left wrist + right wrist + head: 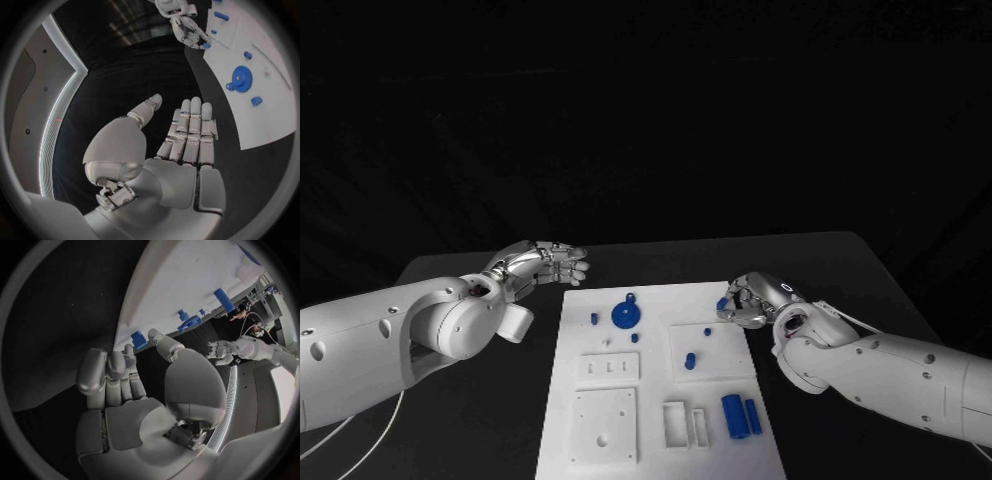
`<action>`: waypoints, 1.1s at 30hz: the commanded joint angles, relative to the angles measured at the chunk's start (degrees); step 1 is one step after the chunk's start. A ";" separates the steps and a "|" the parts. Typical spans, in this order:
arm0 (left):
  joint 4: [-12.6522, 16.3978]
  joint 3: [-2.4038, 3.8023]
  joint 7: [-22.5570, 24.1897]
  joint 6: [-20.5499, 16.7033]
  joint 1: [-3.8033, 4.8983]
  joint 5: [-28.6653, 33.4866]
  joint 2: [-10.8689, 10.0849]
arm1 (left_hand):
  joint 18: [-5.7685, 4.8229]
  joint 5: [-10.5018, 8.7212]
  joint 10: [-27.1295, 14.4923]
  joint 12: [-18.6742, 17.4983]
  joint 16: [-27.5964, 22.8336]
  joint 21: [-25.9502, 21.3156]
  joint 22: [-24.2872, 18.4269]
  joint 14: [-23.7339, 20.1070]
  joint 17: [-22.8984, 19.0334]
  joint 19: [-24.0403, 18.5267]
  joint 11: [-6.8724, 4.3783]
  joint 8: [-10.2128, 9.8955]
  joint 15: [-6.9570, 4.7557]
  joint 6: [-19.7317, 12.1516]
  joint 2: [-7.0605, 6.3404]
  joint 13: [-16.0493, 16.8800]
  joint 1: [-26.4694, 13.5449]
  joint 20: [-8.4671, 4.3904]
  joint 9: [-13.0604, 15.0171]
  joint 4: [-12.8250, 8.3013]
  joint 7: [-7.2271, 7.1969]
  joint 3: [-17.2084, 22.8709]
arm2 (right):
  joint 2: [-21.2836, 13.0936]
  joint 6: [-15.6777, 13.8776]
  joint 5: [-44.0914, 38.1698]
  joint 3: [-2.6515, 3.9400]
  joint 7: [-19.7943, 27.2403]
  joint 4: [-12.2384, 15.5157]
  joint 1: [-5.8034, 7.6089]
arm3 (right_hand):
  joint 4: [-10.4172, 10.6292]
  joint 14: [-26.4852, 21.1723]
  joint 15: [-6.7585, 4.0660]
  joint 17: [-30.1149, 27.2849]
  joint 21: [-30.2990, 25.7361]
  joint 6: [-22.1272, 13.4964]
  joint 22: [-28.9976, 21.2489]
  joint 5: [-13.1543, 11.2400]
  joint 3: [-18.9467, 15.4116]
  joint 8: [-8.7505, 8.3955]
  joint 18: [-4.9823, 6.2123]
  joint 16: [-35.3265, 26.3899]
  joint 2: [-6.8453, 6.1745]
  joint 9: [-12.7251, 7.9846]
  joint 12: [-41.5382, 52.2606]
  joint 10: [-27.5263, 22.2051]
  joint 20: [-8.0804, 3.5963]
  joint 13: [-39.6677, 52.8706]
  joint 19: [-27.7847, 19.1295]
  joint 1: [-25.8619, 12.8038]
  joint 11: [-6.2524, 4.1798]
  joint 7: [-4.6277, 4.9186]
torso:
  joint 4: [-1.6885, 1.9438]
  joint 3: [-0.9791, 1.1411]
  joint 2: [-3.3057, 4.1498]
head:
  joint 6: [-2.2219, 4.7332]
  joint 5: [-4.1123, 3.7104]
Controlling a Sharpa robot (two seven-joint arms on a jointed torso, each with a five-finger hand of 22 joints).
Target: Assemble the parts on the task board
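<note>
On task board: one gear | two cylinders

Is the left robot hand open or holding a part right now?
Open. The left robot hand has straight, spread fingers and a bare palm, off the white task board.

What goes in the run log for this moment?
left hand: open, off the board's far left corner | right hand: pinching blue part at task board right edge | blue gear: on board
</note>
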 commanded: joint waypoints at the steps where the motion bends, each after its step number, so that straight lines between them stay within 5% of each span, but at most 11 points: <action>1: 0.14 0.03 0.25 1.08 0.03 -0.27 0.01 | 0.89 0.37 -0.07 -0.25 -0.23 0.23 0.80 0.14 0.10 -0.47 0.23 -0.29 0.13 -0.20 0.10 -0.06 -0.40 -0.01 0.10 -0.27 1.49 0.18 | 0.22 -0.52 -0.42 0.03 -0.10 -0.29 -0.04 | 0.45 0.08 -0.47 0.08 0.19 0.58 0.04 -0.34 0.05 0.38 11.32 -0.30 -0.04 0.12 -0.36 0.01 -1.11 0.08 1.43 -0.40 -0.42 0.03 | -0.05 0.02 0.03 | -0.17 0.15; 33: 0.27 0.04 0.05 1.27 0.03 -0.46 -0.24 | 0.90 0.34 -0.06 -0.26 -0.25 0.24 0.80 0.14 0.13 -0.49 0.23 -0.30 0.13 -0.23 0.05 -0.06 -0.43 -0.01 0.10 -0.30 1.50 0.20 | 1.54 -0.63 -0.46 0.04 0.72 -1.53 -0.08 | -1.55 0.26 -1.33 0.95 0.72 3.00 0.57 -0.47 4.55 1.61 11.16 -0.80 2.68 2.52 -1.22 0.87 -1.78 1.17 1.34 4.12 -1.35 -0.95 | -0.12 0.10 0.01 | -0.50 0.46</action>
